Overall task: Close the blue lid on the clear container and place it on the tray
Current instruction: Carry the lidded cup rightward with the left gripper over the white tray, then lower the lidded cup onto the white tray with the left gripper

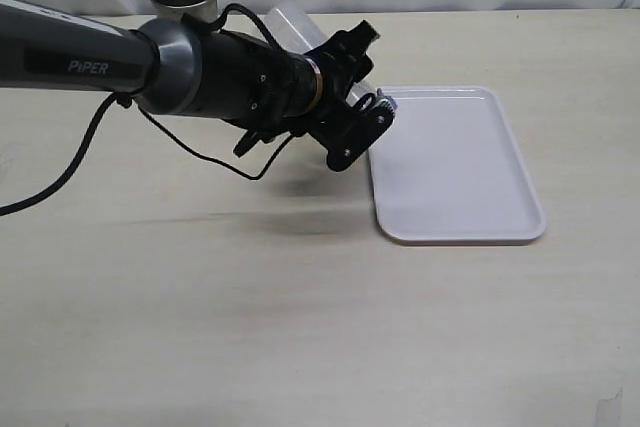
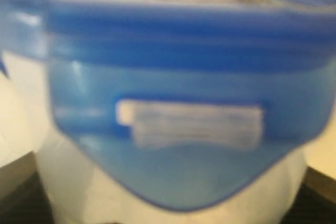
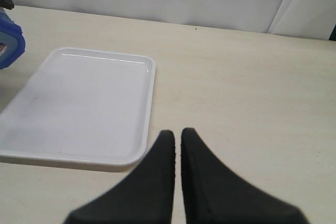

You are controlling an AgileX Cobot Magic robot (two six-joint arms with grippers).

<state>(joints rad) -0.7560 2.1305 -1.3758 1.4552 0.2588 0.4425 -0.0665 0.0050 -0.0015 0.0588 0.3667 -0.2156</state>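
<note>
Left jaws wide, clamped on container (image 1: pixel 288 19), lid (image 2: pixel 173 77) on, tilted in air just beside tray (image 1: pixel 460 167) short edge. Right jaws closed tight, empty, near a tray corner.

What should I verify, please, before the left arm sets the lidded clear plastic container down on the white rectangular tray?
1. Blue plastic lid on the tall clear plastic container: ok, it sits on the rim.
2. Left gripper hold: ok, its jaws appear to span the container.
3. White rectangular plastic tray: ok, nothing lies on it.
4. Container above the tray: not ok, the lid hangs beside a tray corner.
5. Right gripper: ok, shut and off the tray.
</note>
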